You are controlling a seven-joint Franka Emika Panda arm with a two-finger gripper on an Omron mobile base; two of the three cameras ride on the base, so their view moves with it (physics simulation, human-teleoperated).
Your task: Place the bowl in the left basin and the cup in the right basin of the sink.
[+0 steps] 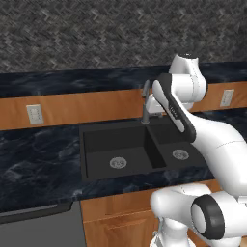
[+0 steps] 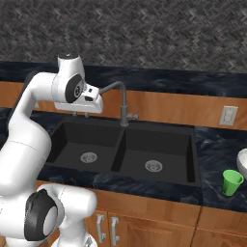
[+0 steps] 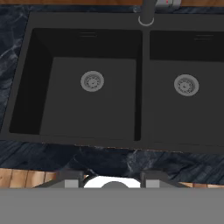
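Note:
The matte black sink (image 2: 124, 139) lies in the dark marbled counter. Its left basin (image 3: 94, 109) and right basin (image 3: 188, 118) each hold just a silver drain. My gripper (image 2: 80, 115) hangs above the front edge of the left basin, pointing down, open with nothing between its fingers. In the hand view the fingertips (image 3: 70, 178) rise over the counter's front edge. The green cup (image 2: 232, 182) stands upright on the counter right of the sink. The marbled bowl (image 2: 243, 162) shows just behind it, cut by the frame edge.
A grey gooseneck faucet (image 2: 123, 103) rises behind the divider, ahead and to the right of my hand. Wall outlets (image 2: 228, 115) sit on the wooden backsplash. A dishwasher front (image 1: 38, 224) and cabinet doors (image 2: 116, 226) lie below the counter.

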